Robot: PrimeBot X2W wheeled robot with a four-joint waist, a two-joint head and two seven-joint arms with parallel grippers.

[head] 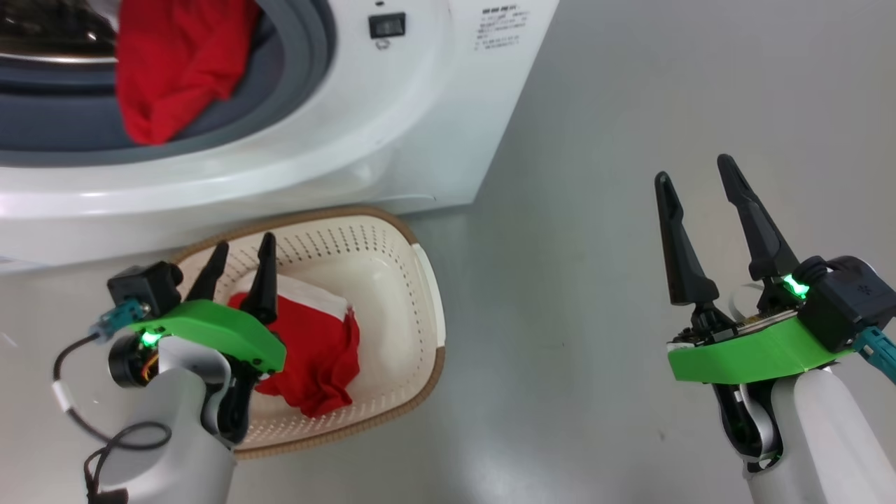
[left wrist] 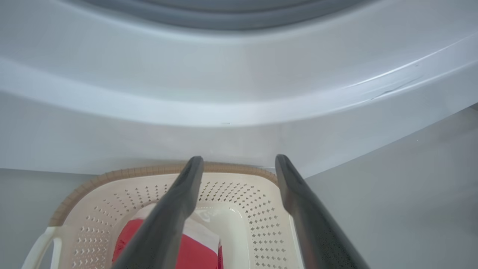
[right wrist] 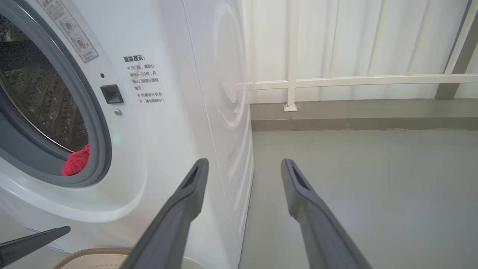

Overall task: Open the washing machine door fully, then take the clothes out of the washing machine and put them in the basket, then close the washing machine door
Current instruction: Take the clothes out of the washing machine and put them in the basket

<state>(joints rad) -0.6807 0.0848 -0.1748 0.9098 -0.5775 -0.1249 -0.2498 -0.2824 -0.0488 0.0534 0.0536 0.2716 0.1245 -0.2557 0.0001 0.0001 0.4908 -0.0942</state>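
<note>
Some clothes (head: pixel 315 350) in basket (head: pixel 428 280); left gripper (head: pixel 243 241) possibly touching.

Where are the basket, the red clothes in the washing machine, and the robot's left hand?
basket (head: pixel 336 241): head view, its perforated wall.
red clothes (head: pixel 175 63): head view, middle of the fabric.
left hand (head: pixel 245 241): head view, between its fingertips.

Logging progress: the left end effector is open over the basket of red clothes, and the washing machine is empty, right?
Not empty: the head view shows a red garment lying in the washing machine mouth. The left end effector is open over the basket of red clothes.
</note>
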